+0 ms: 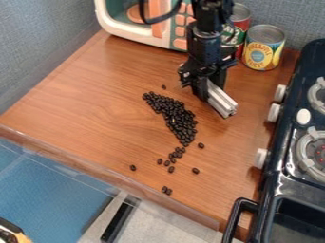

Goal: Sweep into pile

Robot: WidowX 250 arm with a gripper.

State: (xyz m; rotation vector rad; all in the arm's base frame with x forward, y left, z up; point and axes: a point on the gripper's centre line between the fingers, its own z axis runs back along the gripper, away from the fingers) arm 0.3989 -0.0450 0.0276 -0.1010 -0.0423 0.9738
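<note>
Black handle [233, 217] sat well in front of the gripper [204, 91], which pinched a stiff-looking metal bar [222, 101] by one end — good hold. Light, hard beans [179, 121] beside it could roll.

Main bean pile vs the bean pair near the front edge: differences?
The main pile has many beans crowded together; the pair is just two. The pile forms a long, irregular band mid-counter; the pair lies near the front edge. Both: small dark beans on the wood counter.
</note>
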